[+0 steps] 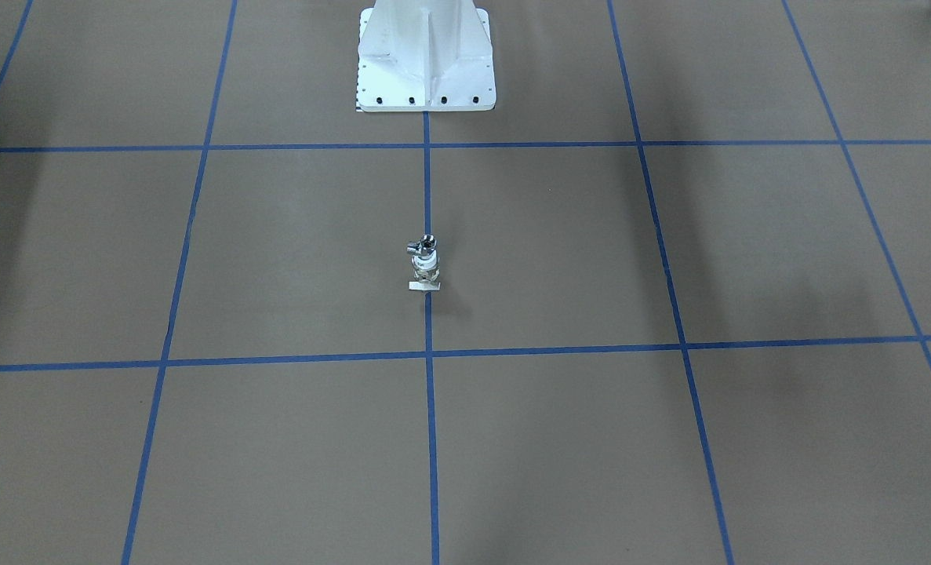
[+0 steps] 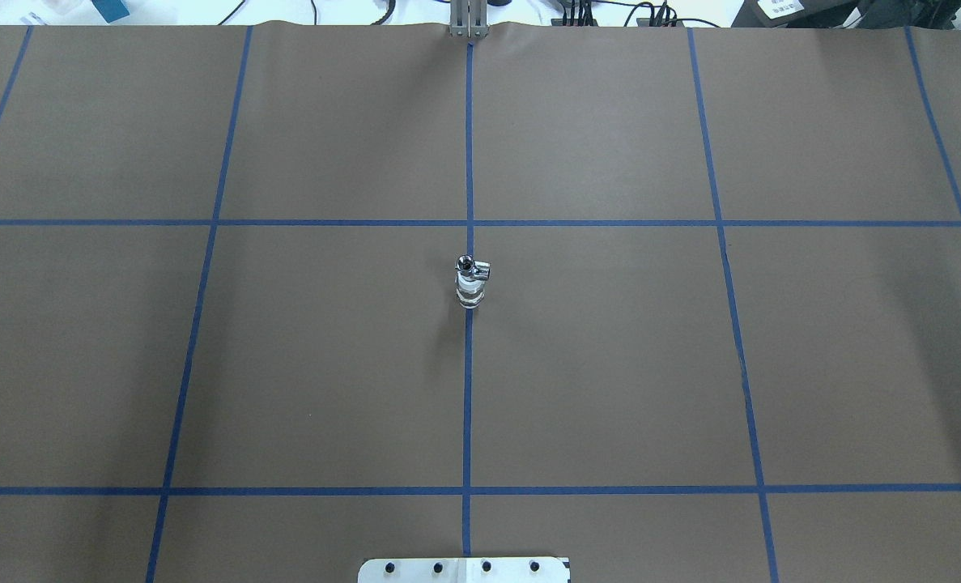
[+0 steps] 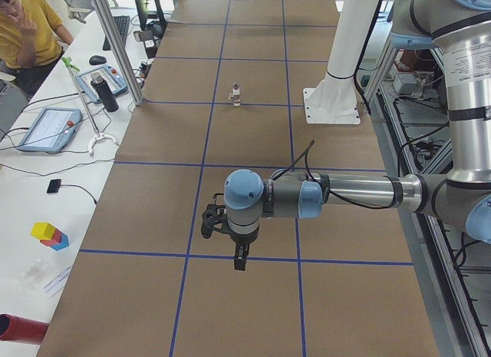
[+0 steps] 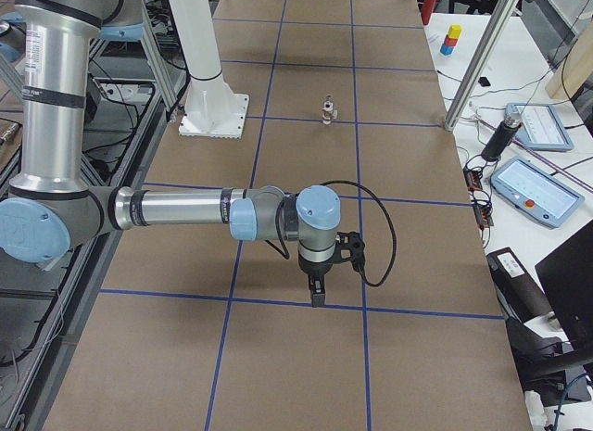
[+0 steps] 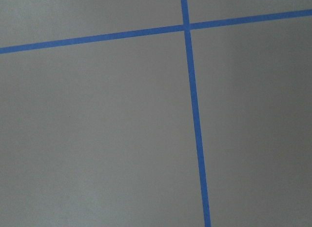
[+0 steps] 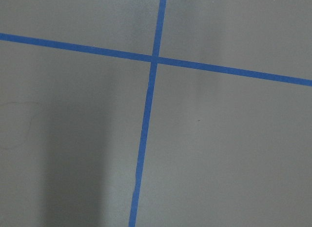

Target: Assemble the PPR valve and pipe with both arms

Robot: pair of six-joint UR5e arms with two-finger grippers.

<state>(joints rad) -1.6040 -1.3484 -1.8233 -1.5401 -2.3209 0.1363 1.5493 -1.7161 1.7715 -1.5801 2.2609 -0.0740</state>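
The pipe (image 1: 424,245) sits on top of the PPR valve (image 1: 426,273). The pair stands upright at the middle of the table (image 2: 610,364), on a blue tape line (image 2: 467,389). My left tool (image 3: 239,259) hangs near the table's left end and my right tool (image 4: 317,294) near its right end. Both are well apart from the pair and have hold of neither part. I cannot tell how far open either tool is.

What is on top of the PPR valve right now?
The pipe sits on the upright PPR valve, round opening upward, stub sideways. How deep it seats is hidden: it covers the valve's top end.
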